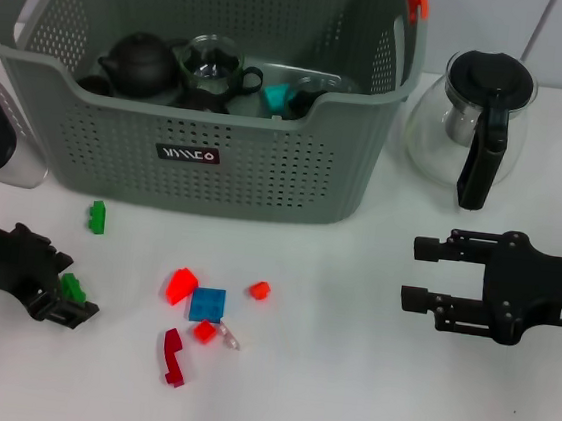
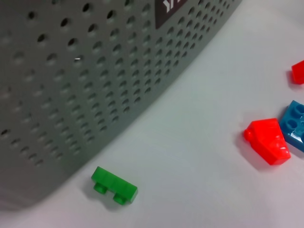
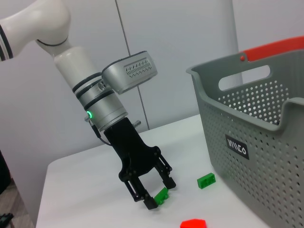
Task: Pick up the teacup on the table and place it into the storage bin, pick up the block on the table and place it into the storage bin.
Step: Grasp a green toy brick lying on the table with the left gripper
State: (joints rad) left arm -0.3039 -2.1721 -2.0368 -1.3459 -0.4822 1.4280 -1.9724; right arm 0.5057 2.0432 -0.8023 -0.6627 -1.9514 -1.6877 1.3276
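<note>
The grey perforated storage bin stands at the back; it also shows in the left wrist view and the right wrist view. A glass teacup and a black teapot lie inside it. My left gripper is low at the front left, open, its fingers on either side of a small green block on the table; the right wrist view shows the gripper and that block. My right gripper is open and empty over the table at the right.
A second green block lies by the bin's front. Red blocks, a blue block and a red curved piece lie front centre. A glass teapot with a black handle stands right of the bin.
</note>
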